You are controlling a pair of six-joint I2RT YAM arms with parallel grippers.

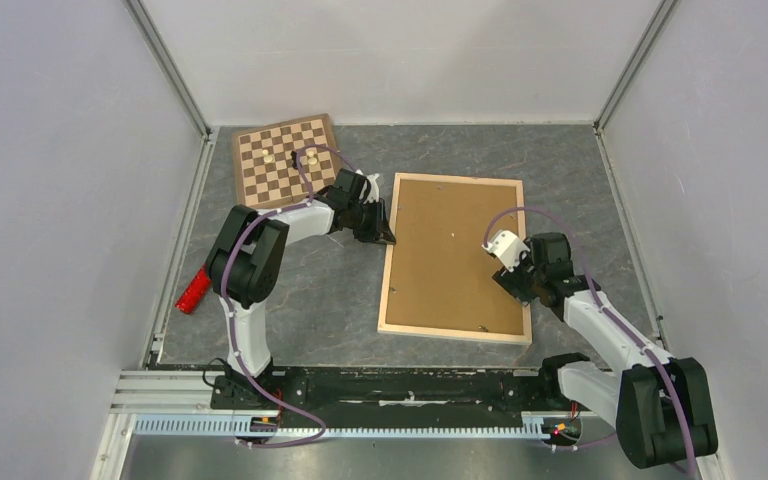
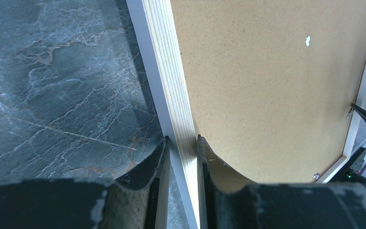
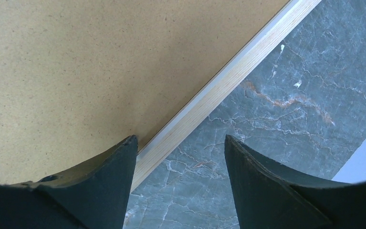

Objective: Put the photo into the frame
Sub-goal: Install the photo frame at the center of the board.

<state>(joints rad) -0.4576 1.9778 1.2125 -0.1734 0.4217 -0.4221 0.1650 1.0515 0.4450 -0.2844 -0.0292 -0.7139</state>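
The frame (image 1: 450,332) lies flat on the grey table, back side up, with the plain brown backing board (image 1: 455,250) sitting in it. The photo is not in view. My left gripper (image 1: 388,238) is shut on the frame's left wooden bar (image 2: 171,86), one finger on the table side and one over the backing board (image 2: 267,86). My right gripper (image 1: 520,290) is open and empty above the frame's right bar (image 3: 228,81). Its left finger is over the board (image 3: 100,62) and its right finger is over bare table.
A checkered chessboard (image 1: 286,160) with a few pieces lies at the back left, just behind the left arm. A red object (image 1: 193,291) lies by the left wall. Walls close in the table on three sides.
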